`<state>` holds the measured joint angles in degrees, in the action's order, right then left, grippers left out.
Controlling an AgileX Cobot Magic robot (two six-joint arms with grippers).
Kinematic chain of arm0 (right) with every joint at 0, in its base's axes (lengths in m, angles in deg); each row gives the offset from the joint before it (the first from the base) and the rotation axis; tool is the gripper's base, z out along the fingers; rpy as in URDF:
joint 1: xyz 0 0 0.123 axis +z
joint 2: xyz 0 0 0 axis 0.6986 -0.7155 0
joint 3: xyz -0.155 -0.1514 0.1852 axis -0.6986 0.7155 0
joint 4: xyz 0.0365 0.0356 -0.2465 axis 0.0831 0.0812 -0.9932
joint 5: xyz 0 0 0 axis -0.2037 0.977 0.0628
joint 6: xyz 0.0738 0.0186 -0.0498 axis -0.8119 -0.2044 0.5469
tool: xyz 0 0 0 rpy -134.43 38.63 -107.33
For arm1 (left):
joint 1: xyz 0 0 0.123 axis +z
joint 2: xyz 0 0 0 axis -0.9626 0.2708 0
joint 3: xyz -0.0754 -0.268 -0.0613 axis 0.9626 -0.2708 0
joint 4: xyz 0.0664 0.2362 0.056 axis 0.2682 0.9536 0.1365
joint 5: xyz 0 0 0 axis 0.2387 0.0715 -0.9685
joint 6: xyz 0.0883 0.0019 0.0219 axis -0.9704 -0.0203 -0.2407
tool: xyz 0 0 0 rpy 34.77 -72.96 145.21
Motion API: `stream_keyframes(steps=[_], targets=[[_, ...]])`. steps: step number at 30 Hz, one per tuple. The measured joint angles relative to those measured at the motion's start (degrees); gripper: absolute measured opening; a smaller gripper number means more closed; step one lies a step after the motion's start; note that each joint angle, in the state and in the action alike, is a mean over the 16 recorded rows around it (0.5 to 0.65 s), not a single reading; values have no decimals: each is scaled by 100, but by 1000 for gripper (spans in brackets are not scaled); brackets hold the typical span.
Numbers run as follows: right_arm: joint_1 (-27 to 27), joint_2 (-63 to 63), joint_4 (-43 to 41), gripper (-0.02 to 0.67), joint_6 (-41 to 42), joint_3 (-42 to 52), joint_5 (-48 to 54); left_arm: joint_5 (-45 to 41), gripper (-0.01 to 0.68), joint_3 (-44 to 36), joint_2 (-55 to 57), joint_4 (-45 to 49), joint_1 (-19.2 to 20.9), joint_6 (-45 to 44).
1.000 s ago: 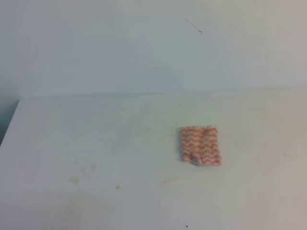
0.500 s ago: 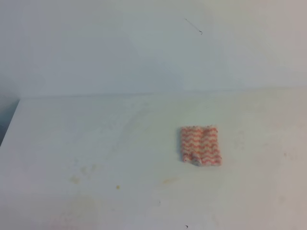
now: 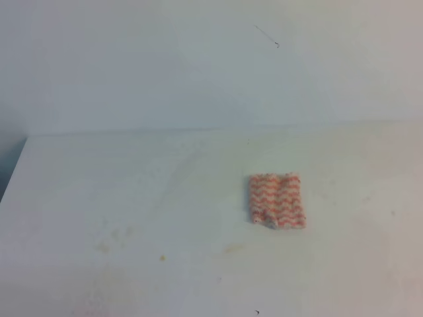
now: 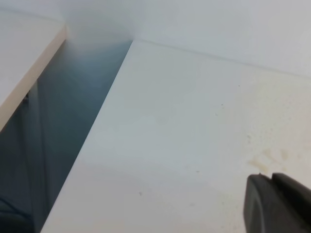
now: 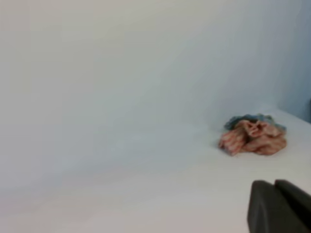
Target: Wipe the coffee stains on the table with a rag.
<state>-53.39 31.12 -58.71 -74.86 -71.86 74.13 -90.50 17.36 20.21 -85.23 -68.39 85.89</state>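
The rag, a small folded cloth with pink-red and white zigzag stripes, lies flat on the white table, right of centre. Nothing touches it, and no arm shows in the exterior high view. The coffee stains show faintly in the exterior high view and the left wrist view. My left gripper is only a dark pair of fingers pressed together at the bottom right of the left wrist view, shut and holding nothing, over the table's left part. My right gripper looks the same in the right wrist view, shut and empty.
Faint pale-brown smudges and small specks mark the table's front left. The table's left edge drops into a dark gap beside another white surface. A crumpled pink and blue-grey cloth pile lies far off in the right wrist view.
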Motion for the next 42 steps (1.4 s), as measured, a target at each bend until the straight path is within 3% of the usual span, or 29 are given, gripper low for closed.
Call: stream_keyframes(steps=[10, 24, 42], targets=[[317, 188, -56, -3, 146, 1477, -730, 0, -1, 0, 0, 0, 0, 0], [719, 224, -116, -3, 434, 1648, -183, 0, -1, 0, 0, 0, 0, 0], [720, 220, 2166, -3, 2645, 1648, -382, 0, -1, 0, 0, 0, 0, 0]])
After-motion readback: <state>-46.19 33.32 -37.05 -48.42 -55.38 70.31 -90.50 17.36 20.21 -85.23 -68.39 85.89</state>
